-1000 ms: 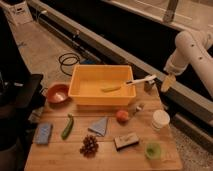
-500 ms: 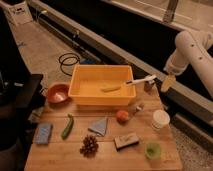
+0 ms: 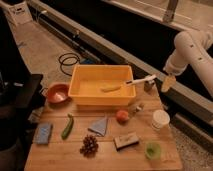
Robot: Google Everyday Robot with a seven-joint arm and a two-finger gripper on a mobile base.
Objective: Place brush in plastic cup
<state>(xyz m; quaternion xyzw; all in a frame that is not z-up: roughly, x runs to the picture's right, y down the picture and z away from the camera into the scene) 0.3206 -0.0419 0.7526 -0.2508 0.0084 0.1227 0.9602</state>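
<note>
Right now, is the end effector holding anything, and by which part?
Nothing, as far as shows: the end effector hangs right of the yellow bin, just clear of the brush lying across its rim.

The robot's white arm (image 3: 194,50) comes down from the right. Its gripper (image 3: 168,83) hangs over the far right corner of the wooden table (image 3: 60,156). The brush (image 3: 141,80) lies just left of the gripper, resting on the edge of the yellow bin (image 3: 95,100). The plastic cup (image 3: 153,150) stands well apart from the gripper, nearer to us. A white tub (image 3: 160,119) sits between them.
</note>
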